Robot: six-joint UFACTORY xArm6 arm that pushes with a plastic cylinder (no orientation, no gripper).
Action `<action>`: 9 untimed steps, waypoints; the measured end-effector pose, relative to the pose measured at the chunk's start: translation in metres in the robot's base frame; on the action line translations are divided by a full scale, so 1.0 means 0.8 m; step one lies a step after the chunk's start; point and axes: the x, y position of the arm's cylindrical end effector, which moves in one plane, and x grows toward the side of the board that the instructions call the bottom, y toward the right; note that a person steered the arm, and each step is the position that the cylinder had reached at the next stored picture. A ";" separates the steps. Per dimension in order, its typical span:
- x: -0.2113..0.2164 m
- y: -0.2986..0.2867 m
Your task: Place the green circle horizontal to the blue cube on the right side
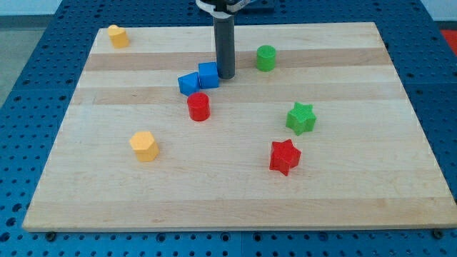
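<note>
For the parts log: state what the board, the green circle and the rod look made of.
Board: pale wood, matte; glued strips with grain show.
Green circle: probably moulded or printed plastic; even colour, dull sheen.
Rod: dark, smooth, metal or plastic, unclear. My tip sits beside the blue cube, on the view's right.

Straight dark grey rod (pixel 226 48), white mount
</note>
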 end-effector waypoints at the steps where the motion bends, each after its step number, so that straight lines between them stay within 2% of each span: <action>1: -0.037 0.012; 3: -0.087 0.023; 5: -0.101 0.099; 7: -0.099 0.119; 9: -0.051 0.073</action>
